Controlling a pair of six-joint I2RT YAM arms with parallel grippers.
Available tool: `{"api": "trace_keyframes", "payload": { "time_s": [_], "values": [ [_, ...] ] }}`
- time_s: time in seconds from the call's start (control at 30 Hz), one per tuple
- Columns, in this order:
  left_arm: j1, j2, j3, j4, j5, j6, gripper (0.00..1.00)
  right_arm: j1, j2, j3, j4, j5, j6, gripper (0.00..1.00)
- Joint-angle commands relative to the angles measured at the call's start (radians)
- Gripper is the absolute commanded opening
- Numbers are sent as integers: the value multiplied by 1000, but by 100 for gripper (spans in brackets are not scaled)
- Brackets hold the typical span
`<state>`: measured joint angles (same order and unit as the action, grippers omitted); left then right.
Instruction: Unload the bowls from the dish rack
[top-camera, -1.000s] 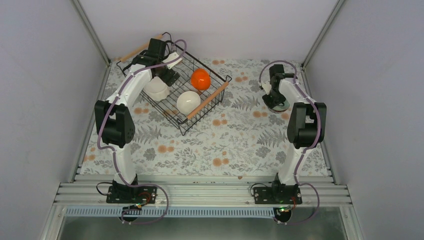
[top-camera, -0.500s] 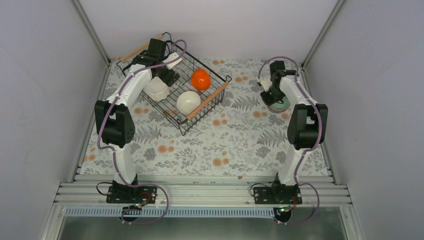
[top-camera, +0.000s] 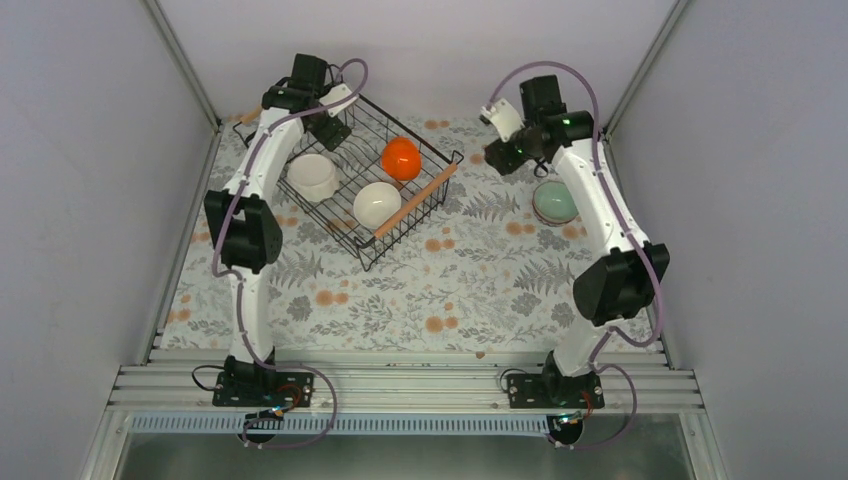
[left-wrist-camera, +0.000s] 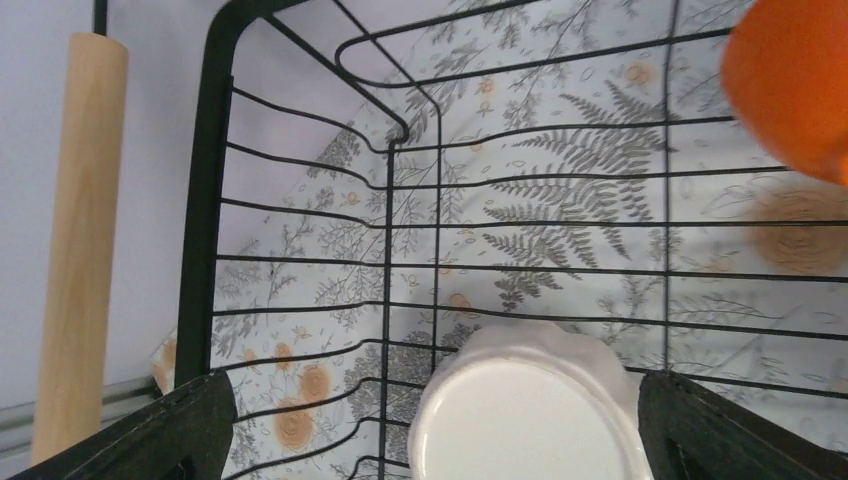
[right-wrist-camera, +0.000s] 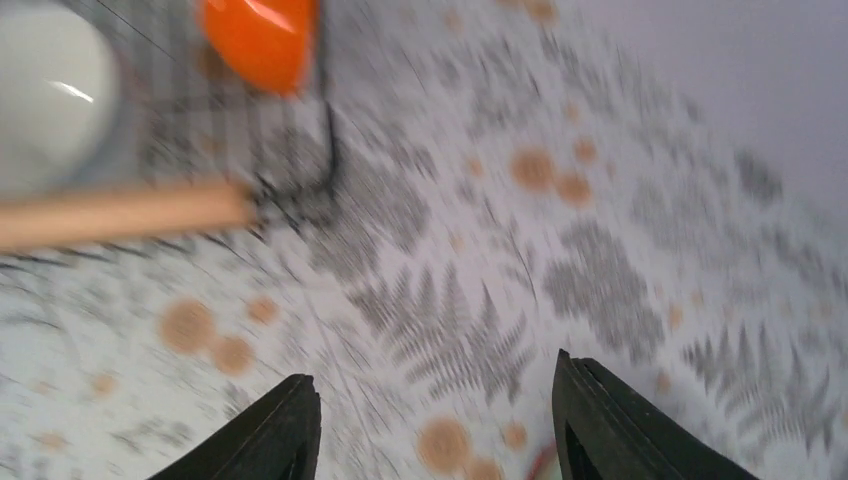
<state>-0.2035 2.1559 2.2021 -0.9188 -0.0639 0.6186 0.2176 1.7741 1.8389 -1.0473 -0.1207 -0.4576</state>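
Floral tablecloth (top-camera: 450, 290) covers the table. Black wire dish rack (top-camera: 366, 135) sits far left and holds three bowls: orange bowl (top-camera: 400, 158), plain white bowl (top-camera: 377, 203), scalloped white bowl (top-camera: 312, 177). Pale green bowl (top-camera: 555, 202) sits on the cloth at right, well apart from the rack. Left gripper (left-wrist-camera: 430, 425) hovers over the scalloped bowl, jaws spread wide, empty. Right gripper (right-wrist-camera: 435, 425) hangs above the cloth between rack and green bowl, jaws apart, empty.

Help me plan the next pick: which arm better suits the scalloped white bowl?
Left. The left gripper, open, hangs over the scalloped white bowl in the dish rack; the right gripper is outside it.
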Motion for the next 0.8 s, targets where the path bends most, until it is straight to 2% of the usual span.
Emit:
{"api": "trace_keyframes", "payload": {
  "time_s": [0.0,0.1,0.2,0.43,0.77],
  "values": [
    [9,146,181,-167,-57,42,100,85,-16,113,-33,-145,37,57],
    [9,240,320,-229,-130,58,100,121,11,148,-2,-182,39,57],
    [13,304,390,-263,-193,66,100,148,38,146,51,-208,39,55],
    [32,296,328,-225,-243,80,100,207,114,138,111,-229,41,53],
    [52,301,253,-263,-233,91,100,232,172,146,132,-267,34,54]
  ]
}}
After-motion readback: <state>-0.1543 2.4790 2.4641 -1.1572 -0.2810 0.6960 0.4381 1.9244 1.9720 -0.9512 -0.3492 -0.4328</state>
